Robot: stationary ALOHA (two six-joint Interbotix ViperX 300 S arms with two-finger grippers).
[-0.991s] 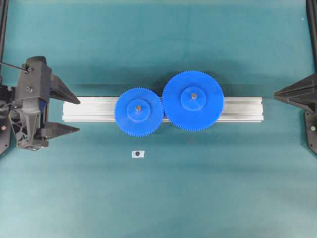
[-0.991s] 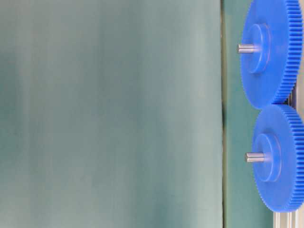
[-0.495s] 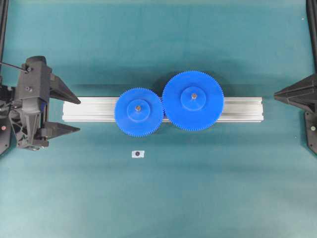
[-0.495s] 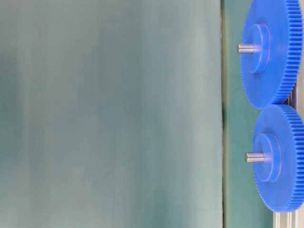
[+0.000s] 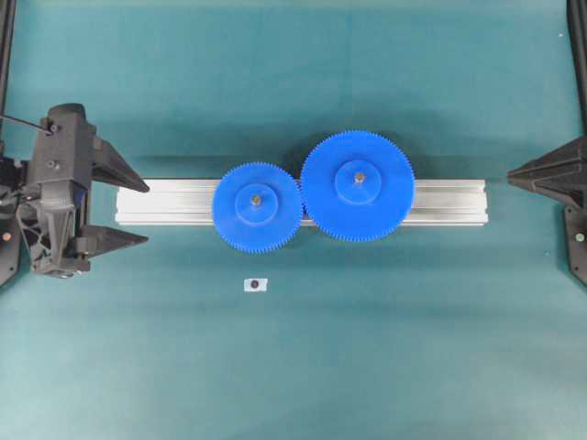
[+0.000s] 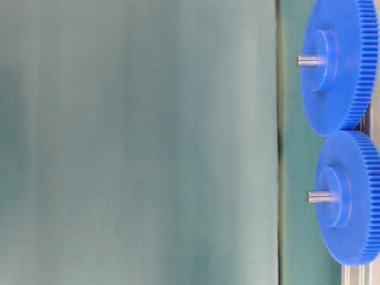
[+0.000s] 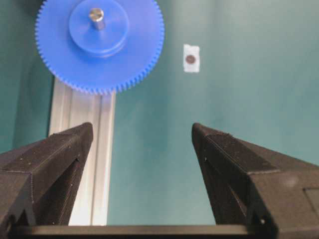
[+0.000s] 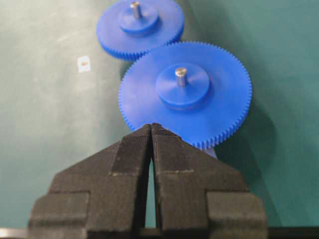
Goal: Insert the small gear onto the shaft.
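The small gear (image 5: 258, 223) is a blue toothed disc sitting on the rail, its teeth meshed with the larger gear (image 5: 358, 216). The shaft (image 5: 256, 198) pokes up through its hub, seen as a grey pin in the table-level view (image 6: 317, 196) and the left wrist view (image 7: 96, 17). My left gripper (image 5: 146, 214) hovers at the rail's left end, open and empty, well away from the small gear (image 7: 99, 64). My right gripper (image 5: 511, 172) is at the far right edge, shut on nothing, and its wrist view looks across the larger gear (image 8: 184, 107) to the small gear (image 8: 142, 30).
A silver aluminium rail (image 5: 170, 202) carries both gears across the middle of the green mat. A small white tag with a dark dot (image 5: 255, 285) lies on the mat in front of the small gear. Dark frame posts stand at the left and right edges.
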